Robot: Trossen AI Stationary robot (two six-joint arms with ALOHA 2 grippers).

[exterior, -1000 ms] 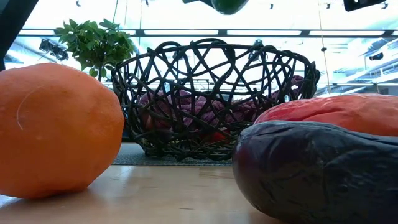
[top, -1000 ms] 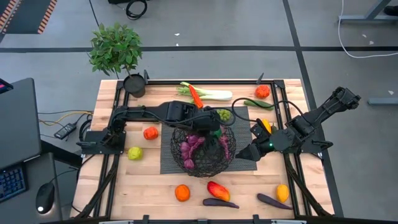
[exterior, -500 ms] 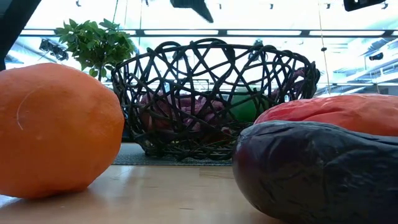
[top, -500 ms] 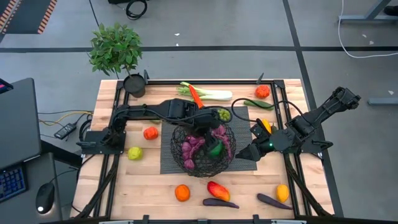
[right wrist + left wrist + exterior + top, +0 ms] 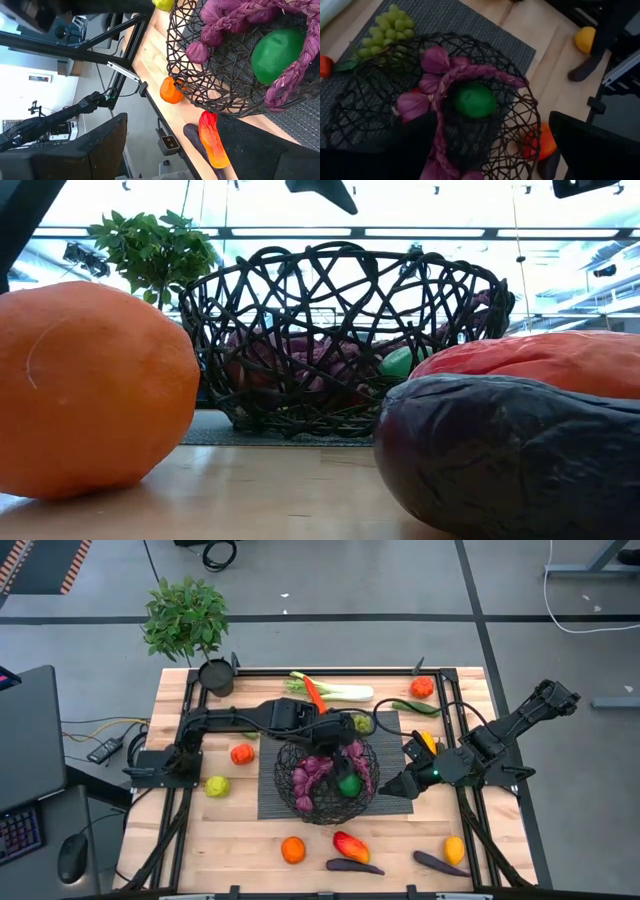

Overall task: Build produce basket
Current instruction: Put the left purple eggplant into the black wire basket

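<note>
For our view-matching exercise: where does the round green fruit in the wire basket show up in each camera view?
High view: green fruit, basket's right half.
Low view: behind the wires, low right.
Left wrist view: centre.
Right wrist view: upper right.
Shared landmark: the purple braid beside it.

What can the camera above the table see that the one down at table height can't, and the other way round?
Only the overhead view shows both arms: the left claw open above the basket, the right claw waiting beside it, plus the leek, grapes and potted plant's pot. Only the table-height view shows the ceiling lights behind and how tall the basket's wire wall stands. Both show the basket, the purple bunch, the green fruit inside, and the orange in front.
</note>
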